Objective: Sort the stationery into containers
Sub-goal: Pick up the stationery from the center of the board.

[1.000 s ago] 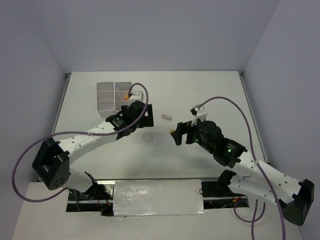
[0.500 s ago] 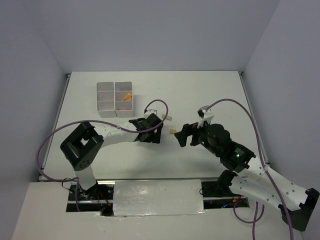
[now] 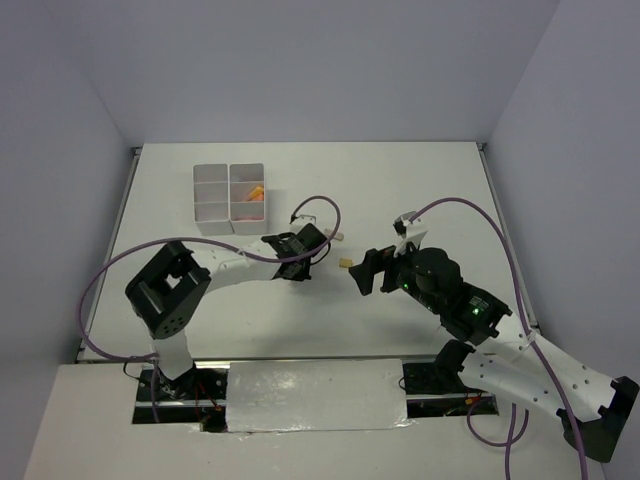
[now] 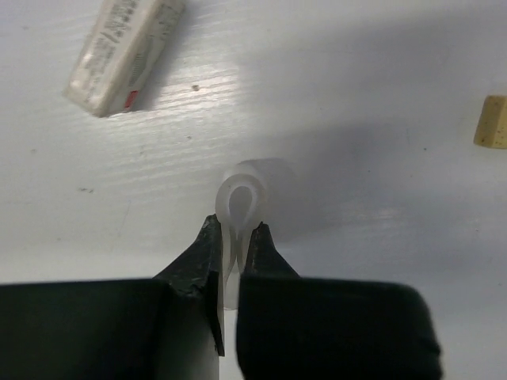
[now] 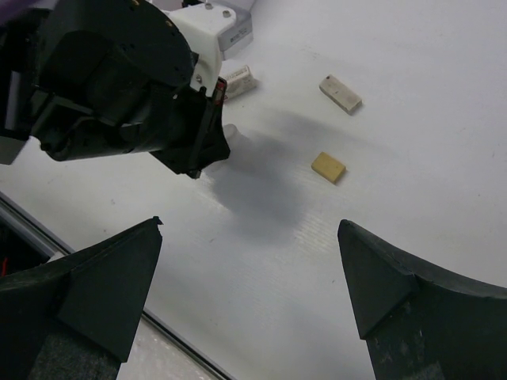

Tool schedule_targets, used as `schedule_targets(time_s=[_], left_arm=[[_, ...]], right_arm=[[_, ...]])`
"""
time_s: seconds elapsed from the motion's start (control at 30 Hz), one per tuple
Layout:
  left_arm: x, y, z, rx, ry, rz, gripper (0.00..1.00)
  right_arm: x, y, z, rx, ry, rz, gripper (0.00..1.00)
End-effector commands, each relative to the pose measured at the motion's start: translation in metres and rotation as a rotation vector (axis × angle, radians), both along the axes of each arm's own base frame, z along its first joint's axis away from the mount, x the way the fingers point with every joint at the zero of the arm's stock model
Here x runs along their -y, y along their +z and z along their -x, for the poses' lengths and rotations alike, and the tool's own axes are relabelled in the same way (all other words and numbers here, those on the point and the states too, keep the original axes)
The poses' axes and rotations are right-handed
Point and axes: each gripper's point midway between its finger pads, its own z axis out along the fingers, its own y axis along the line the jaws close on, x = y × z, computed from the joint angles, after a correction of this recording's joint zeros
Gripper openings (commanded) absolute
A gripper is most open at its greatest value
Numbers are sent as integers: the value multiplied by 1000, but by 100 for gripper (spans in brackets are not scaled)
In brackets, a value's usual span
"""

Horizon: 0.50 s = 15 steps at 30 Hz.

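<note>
Fingertips of the left gripper (image 4: 235, 236) are clamping the clear tape ring (image 4: 242, 186), squashing it into a narrow loop. Only the left wrist view is showing this grip. There the ring is sitting left of the beige block (image 4: 493, 121), and a wrapped block (image 4: 124, 51) is lying farther from the beige block, beyond the ring.

From overhead, the left gripper (image 3: 298, 268) is covering the ring, left of the beige block (image 3: 346, 264). The right gripper (image 3: 358, 270) is hanging just beside the beige block on its other side. A grey block (image 3: 333, 237) is lying near the beige block, on its far side. The organiser box (image 3: 228, 186) is standing well apart from the beige block, far and left. Orange markers (image 3: 256, 191) are showing in the middle and near compartments of its column closer to the beige block.

In its own wrist view, the right gripper (image 5: 249, 226) is standing released, jaws spread wide with nothing between them. The beige block (image 5: 329, 167) is lying just beyond them, the grey block (image 5: 341, 94) farther on. The wrapped block (image 5: 238, 81) is sitting to the far left of the beige block, beside the left gripper (image 5: 214, 150).

Everything is resting on a white table (image 3: 430, 190), faintly streaked up close. Pale lilac walls (image 3: 320, 60) are enclosing it on three sides. Purple cables (image 3: 470, 215) are looping off both arms.
</note>
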Motion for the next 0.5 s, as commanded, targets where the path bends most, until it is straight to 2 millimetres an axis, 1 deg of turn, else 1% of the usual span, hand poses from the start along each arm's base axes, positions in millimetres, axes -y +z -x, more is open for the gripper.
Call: schedule_targets(time_s=[0.0, 0.03, 0.07, 0.1, 0.13, 0.17, 0.2, 0.23, 0.27, 0.3, 0.33, 0.37, 0.4, 0.43, 0.47], left_arm=[[-12, 43, -6, 91, 38, 10, 0], [-22, 53, -11, 124, 69, -9, 0], [-28, 72, -17, 165, 91, 9, 0], [-36, 81, -24, 189, 116, 10, 0], [-52, 92, -35, 214, 160, 11, 0], [-62, 112, -43, 262, 196, 30, 0], [-72, 122, -50, 283, 230, 41, 0], [-92, 134, -63, 323, 289, 43, 0], [-101, 154, -69, 373, 321, 77, 0], [-121, 164, -79, 404, 380, 87, 0], [-132, 174, -84, 435, 422, 110, 0], [-140, 190, -93, 484, 459, 158, 0], [-161, 196, -102, 507, 537, 193, 1], [-170, 203, -109, 524, 572, 231, 2], [-170, 211, -117, 540, 575, 299, 3]], right_arm=[[1, 6, -2, 25, 0, 1, 100], [0, 7, -2, 28, 3, -2, 100], [-1, 8, -3, 30, 5, -2, 100], [-1, 8, -4, 29, 5, 0, 100], [-3, 8, -4, 29, 13, -2, 100], [-4, 9, -4, 29, 18, -2, 100], [-5, 9, -4, 29, 18, -2, 100], [-6, 7, -5, 26, 20, 4, 100], [-6, 7, -5, 27, 20, 3, 100], [-6, 6, -5, 27, 22, 5, 100], [-7, 5, -5, 29, 26, 4, 100], [-9, 4, -5, 30, 35, 2, 100], [-10, 2, -6, 28, 35, 5, 100], [-11, 2, -5, 26, 44, 4, 100], [-13, 0, -5, 23, 52, 6, 100]])
